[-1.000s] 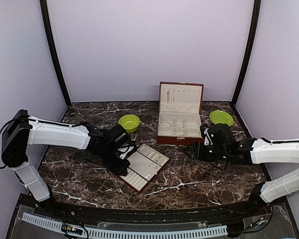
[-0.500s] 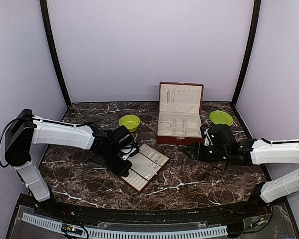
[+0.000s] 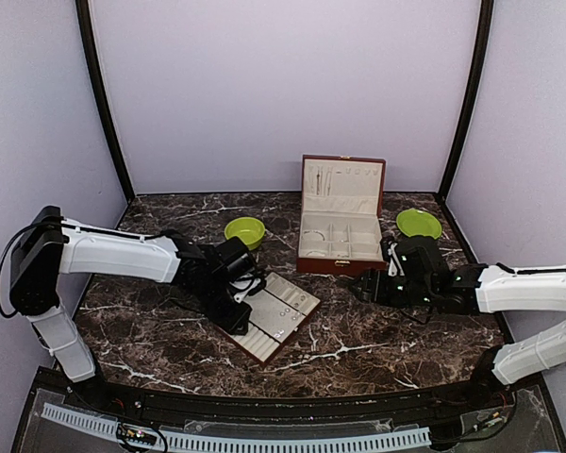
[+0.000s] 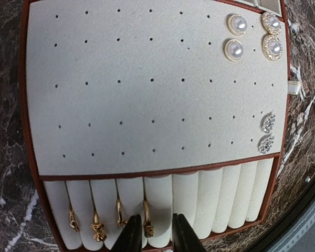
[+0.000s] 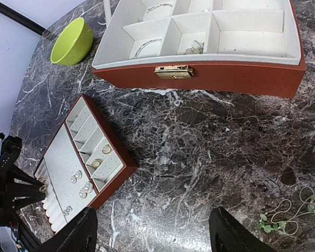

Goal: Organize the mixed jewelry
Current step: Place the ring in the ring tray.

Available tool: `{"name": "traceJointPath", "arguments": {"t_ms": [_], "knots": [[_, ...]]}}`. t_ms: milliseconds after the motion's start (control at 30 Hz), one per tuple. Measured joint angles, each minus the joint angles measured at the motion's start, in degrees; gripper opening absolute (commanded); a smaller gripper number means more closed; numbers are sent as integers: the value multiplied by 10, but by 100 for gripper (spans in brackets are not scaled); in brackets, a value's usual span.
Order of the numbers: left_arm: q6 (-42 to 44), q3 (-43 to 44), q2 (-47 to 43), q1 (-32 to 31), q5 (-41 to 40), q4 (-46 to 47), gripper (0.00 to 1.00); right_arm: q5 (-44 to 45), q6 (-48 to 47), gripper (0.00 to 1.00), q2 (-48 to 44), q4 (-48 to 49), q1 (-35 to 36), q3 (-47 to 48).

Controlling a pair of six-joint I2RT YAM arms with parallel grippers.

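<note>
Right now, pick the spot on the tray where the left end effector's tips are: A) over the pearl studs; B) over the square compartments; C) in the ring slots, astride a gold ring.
C: the tips of the left end effector flank a gold ring in the ring slots of the tray, far from the pearl studs.

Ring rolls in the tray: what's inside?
Four gold rings sit in adjacent ring rolls; the rest look bare. The open left gripper hides the roll ends around the fourth ring.
</note>
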Motion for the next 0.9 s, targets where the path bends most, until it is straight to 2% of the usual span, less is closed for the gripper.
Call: {"name": "traceJointPath", "arguments": {"t_ms": [267, 433, 533, 900], "knots": [[-9, 8, -27, -1, -3, 0, 46, 0, 2, 74, 0, 0, 0, 0], [-13, 19, -50, -1, -10, 0, 50, 0, 2, 74, 0, 0, 0, 0], [-14, 21, -63, -1, -17, 0, 49, 0, 4, 74, -1, 0, 0, 0], [-26, 21, -85, -2, -28, 1, 26, 0, 8, 74, 0, 0, 0, 0]]}}
